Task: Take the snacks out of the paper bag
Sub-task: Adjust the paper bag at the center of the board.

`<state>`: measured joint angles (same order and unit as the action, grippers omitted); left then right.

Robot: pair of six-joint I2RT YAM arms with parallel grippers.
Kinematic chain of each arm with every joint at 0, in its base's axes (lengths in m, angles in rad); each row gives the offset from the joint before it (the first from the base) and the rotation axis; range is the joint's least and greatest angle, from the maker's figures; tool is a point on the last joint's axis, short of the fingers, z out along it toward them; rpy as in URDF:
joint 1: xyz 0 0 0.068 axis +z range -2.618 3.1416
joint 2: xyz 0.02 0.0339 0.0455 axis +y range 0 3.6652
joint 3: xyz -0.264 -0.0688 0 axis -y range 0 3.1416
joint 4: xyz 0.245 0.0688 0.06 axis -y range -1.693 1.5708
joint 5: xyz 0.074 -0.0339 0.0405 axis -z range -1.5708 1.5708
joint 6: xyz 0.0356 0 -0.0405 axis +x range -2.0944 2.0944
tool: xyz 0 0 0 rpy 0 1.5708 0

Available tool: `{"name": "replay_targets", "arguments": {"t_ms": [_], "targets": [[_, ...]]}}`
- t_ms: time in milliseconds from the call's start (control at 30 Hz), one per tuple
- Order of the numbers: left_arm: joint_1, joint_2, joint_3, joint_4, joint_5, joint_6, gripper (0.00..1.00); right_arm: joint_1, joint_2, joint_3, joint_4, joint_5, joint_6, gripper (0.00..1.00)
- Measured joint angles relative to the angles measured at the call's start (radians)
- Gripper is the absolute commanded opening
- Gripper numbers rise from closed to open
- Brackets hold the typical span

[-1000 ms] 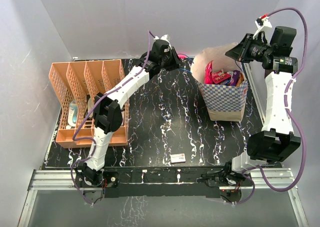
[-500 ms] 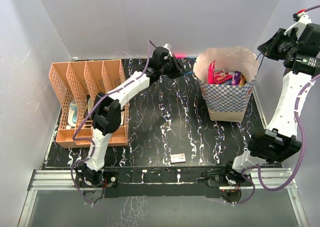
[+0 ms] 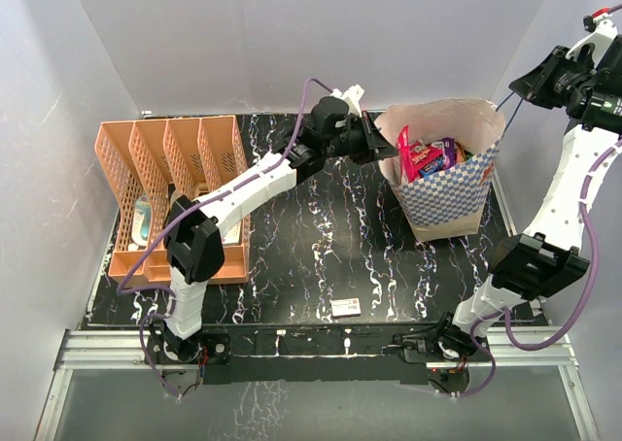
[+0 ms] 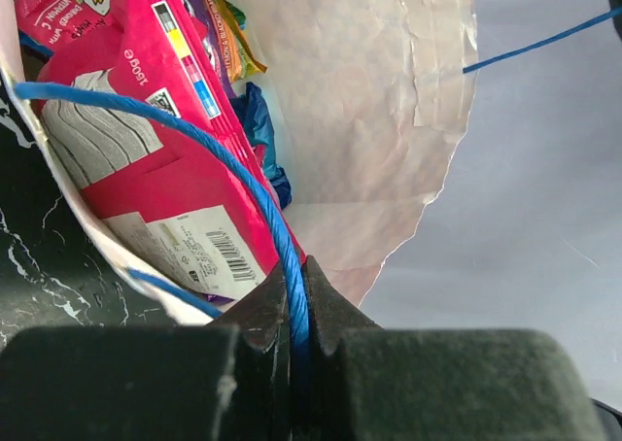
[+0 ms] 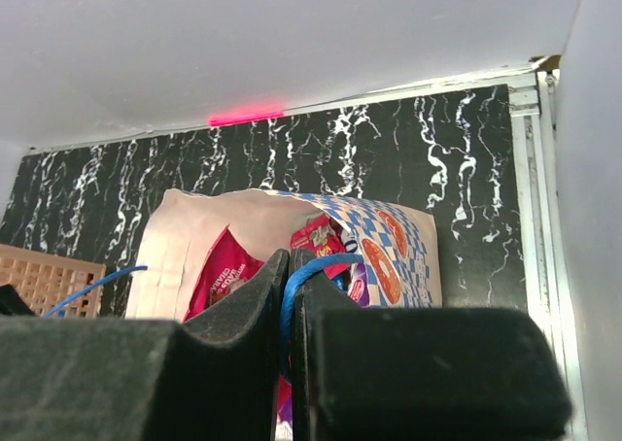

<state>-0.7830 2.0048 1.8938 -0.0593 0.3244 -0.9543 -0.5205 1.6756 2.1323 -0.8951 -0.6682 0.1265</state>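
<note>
The blue-and-white checkered paper bag (image 3: 445, 196) stands at the back right of the table, its mouth pulled wide. Inside lie the snacks (image 3: 431, 155): a magenta-pink packet (image 4: 146, 120), with purple, orange and blue packets behind it. My left gripper (image 3: 382, 146) is at the bag's left rim, shut on a blue cord handle (image 4: 233, 184). My right gripper (image 3: 533, 80) is raised to the right of the bag, shut on the other blue cord handle (image 5: 311, 276). The bag also shows in the right wrist view (image 5: 408, 256).
A peach-orange divider rack (image 3: 160, 184) stands at the left with small items in it. A small white flat box (image 3: 346, 308) lies near the front edge. Grey walls close in behind and on both sides.
My left gripper has moved right to the bag's left rim and holds a handle. My right gripper has risen and moved right with its handle. The bag's mouth has stretched wider.
</note>
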Motion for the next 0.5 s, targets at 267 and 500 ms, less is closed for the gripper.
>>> {"name": "replay_targets", "arguments": {"t_ms": [267, 500], "targets": [[-0.02, -0.02, -0.09, 0.019, 0.006, -0.004, 0.0, 0.021, 0.009, 0.005, 0.016, -0.104, 0.026, 0.08], [-0.047, -0.111, -0.239, 0.03, 0.008, -0.001, 0.0, 0.117, -0.062, -0.158, 0.161, -0.214, 0.106, 0.08]]}}
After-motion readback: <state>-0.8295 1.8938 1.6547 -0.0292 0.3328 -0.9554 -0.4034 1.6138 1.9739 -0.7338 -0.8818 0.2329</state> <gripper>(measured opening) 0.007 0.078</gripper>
